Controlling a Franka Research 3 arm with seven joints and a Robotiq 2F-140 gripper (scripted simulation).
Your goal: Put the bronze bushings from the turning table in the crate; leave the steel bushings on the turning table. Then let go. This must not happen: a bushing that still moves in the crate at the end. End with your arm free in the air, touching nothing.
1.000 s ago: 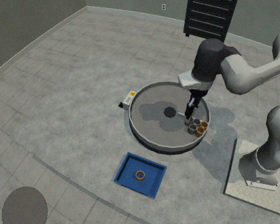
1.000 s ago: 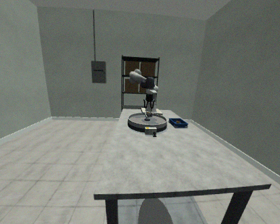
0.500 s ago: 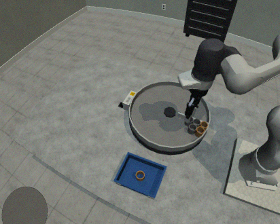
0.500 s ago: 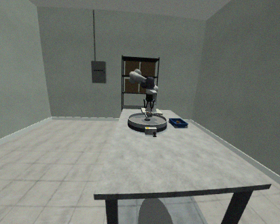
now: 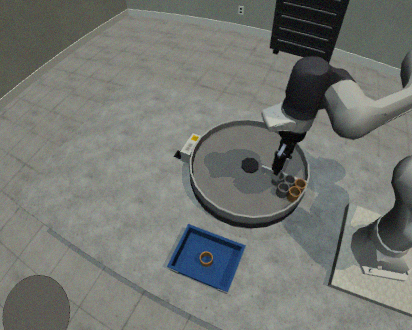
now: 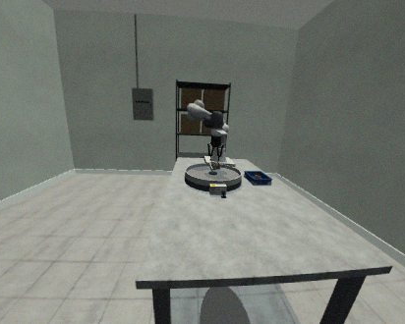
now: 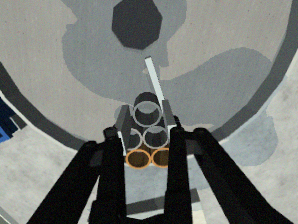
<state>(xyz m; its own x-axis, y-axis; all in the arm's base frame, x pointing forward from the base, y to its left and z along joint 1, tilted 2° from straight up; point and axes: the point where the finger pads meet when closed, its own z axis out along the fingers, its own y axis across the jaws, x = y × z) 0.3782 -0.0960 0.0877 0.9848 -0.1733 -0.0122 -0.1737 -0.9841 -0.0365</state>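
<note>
Hovering over a tight cluster of bushings near the rim of the turning table (image 5: 202, 150), with the gripper (image 7: 146, 131) partly closed to a narrow gap and a steel bushing between the fingers. Two bronze bushings (image 7: 138, 158) side by side at the near edge of the cluster, touching the steel bushings (image 7: 148, 114) just beyond them; one more bronze bushing (image 5: 206, 258) already lying in the blue crate (image 5: 179, 251) on the table (image 6: 261, 231). Best, probably, to shift toward the rim side until centred on one bronze ring, then descend straight and pinch across its wall or outer diameter without nudging the steel neighbours. Little room between pieces, so a slow approach and a straight lift look wise. All bushings standing upright, bores open upward, axis vertical, so no preferred direction around the ring for a grasp.
</note>
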